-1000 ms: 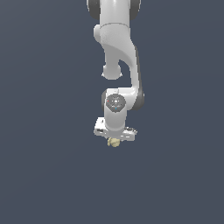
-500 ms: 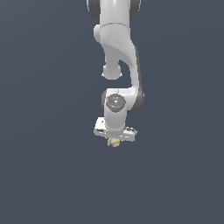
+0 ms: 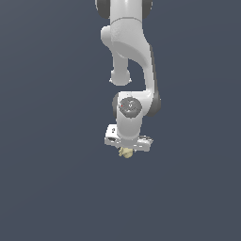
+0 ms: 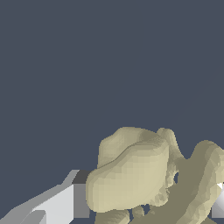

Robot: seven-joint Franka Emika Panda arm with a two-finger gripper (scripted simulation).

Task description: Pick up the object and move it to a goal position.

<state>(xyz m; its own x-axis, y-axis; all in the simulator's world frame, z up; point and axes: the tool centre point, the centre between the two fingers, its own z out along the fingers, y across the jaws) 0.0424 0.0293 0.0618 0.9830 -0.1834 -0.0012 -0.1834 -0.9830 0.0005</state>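
Observation:
The object (image 3: 125, 152) is a small pale yellow-beige lumpy thing just under the white gripper (image 3: 126, 150) in the exterior view, near the middle of the picture. In the wrist view the object (image 4: 144, 175) fills the space between the two fingers (image 4: 65, 203). One finger presses on one side of it; the other shows only as a sliver at the picture's edge. The gripper is shut on the object. The fingertips are mostly hidden by the hand in the exterior view.
The white arm (image 3: 129, 56) comes down from the top of the exterior view. All around is a plain dark blue-grey surface (image 3: 47, 188) with no other objects in view.

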